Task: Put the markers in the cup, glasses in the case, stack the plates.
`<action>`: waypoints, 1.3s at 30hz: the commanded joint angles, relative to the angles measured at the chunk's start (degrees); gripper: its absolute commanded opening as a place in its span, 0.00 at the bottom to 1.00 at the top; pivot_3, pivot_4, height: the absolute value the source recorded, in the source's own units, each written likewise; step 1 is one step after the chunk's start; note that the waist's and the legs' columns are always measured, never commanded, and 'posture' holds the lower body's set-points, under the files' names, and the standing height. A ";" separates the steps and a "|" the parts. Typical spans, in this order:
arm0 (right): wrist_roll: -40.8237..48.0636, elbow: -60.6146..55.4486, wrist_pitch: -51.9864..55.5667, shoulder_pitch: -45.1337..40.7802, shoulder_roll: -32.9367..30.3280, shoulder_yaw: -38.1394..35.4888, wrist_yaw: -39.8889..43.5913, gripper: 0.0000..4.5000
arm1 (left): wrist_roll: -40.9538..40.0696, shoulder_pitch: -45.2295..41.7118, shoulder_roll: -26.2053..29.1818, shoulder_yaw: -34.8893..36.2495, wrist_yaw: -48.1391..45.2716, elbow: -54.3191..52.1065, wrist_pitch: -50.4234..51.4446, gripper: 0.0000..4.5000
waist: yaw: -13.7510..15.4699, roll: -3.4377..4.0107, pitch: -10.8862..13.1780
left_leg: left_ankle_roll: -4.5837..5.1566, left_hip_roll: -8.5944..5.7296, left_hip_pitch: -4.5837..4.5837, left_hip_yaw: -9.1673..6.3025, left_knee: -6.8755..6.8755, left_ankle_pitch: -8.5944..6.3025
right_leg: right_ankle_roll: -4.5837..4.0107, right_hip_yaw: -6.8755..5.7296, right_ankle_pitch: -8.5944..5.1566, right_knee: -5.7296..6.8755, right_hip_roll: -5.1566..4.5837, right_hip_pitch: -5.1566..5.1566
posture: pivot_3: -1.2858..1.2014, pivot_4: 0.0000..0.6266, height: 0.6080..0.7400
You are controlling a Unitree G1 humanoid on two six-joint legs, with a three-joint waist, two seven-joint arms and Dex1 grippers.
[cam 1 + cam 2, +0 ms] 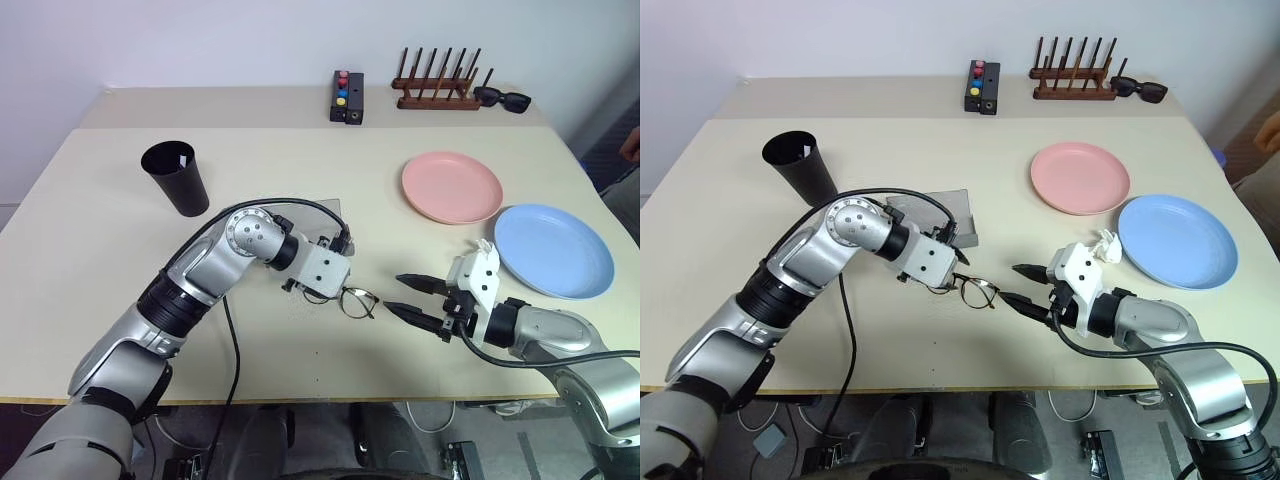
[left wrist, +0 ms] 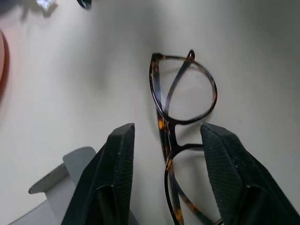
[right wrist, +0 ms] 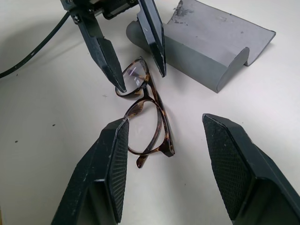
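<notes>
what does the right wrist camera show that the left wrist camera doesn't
Right wrist view alone: the left claw from outside, fingers apart and straddling one lens, and the whole grey case lying just behind it. Left wrist view alone: the pink plate as a sliver at the picture's edge. Both: the tortoiseshell glasses lying folded on the table, not held by either open claw, the right claw included.

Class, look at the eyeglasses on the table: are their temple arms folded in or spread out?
Folded. In the left wrist view, the glasses lie flat with one arm crossing behind a lens, between the open left gripper fingers.
</notes>
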 commanded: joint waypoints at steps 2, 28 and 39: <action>-0.75 -0.04 -1.43 -0.37 0.79 0.23 -0.03 0.56 | 1.51 -0.75 -0.23 -0.73 0.40 -1.11 -0.66 0.52 | 0.00 0.00 0.00 | 0.00 0.00 0.00 0.00 0.00 0.00 | 0.00 0.00 0.00 0.00 0.00 0.00 | 0.52 0.24 0.96; -1.39 0.64 -1.58 -1.71 1.09 0.33 0.59 0.56 | 4.76 0.82 -0.46 -2.49 1.59 0.45 -1.20 0.01 | 0.00 0.01 0.00 | 0.00 0.00 0.01 0.00 0.00 0.00 | 0.00 0.00 0.00 0.01 0.00 0.01 | 0.52 0.24 0.96; -1.72 1.22 -1.95 -1.38 0.97 -0.16 0.96 0.56 | 1.13 -1.12 -0.07 0.58 0.64 -0.61 0.86 0.01 | -0.03 0.01 0.00 | 0.00 0.00 0.01 0.00 0.00 0.00 | 0.00 0.00 0.00 0.01 0.00 0.01 | 0.52 0.24 0.96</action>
